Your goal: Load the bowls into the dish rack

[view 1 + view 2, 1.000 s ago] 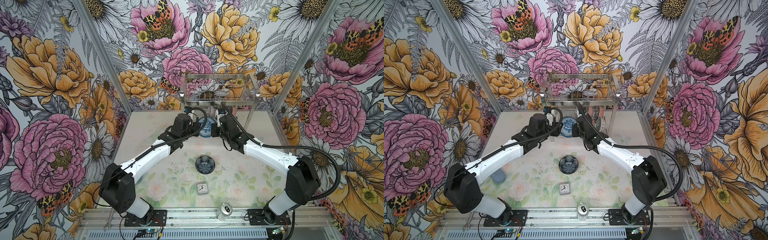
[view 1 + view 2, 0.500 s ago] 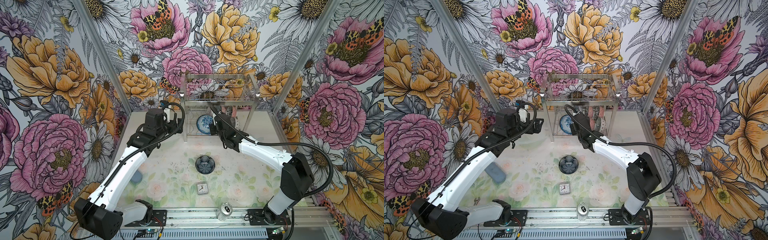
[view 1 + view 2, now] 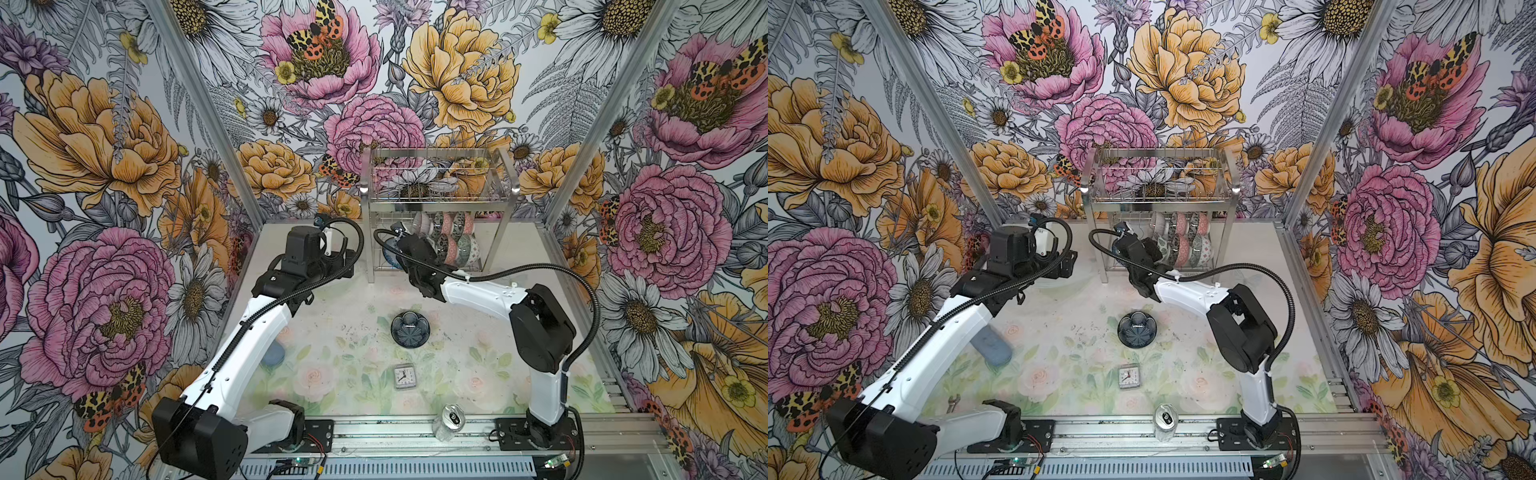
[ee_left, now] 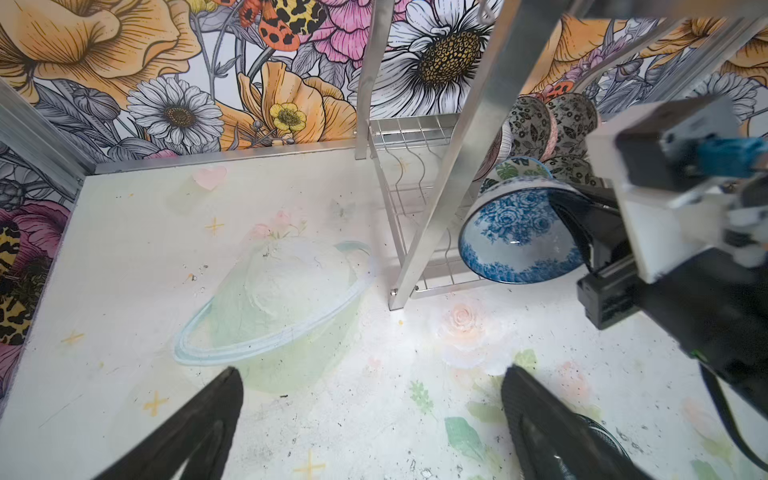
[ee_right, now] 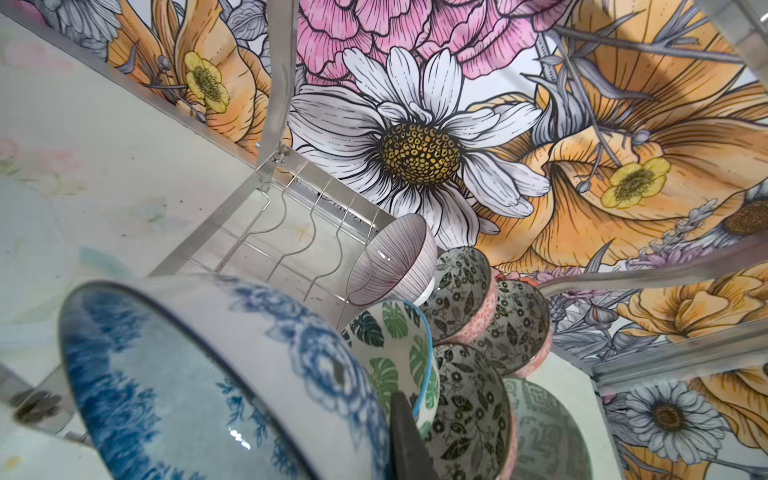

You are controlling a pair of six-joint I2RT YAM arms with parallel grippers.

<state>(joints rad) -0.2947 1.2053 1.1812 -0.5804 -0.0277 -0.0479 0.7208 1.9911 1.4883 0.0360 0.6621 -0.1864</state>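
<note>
Glossy blue-floral ceramic bowl (image 3: 388,254) on edge, mouth toward frame left; right gripper (image 4: 559,203) pinching rim; left gripper (image 4: 372,374) wide, empty.

blue floral bowl (image 4: 519,232), green leaf bowl (image 5: 395,328)

Top views: high over the front rail (image 3: 415,434), tilted down toward the back wall (image 3: 374,83); far off; whole table (image 3: 340,345) and dish rack (image 3: 436,195) in both.
Left wrist: fairly high over the table, facing the rack's posts (image 4: 453,158) and the blue floral bowl (image 4: 519,232).
Right wrist: very near, low between the rack's posts, looking along the blue floral bowl toward the racked bowls (image 5: 465,286).
Shared by wrist views: blue floral bowl, wavy-wire tier (image 4: 411,183).
</note>
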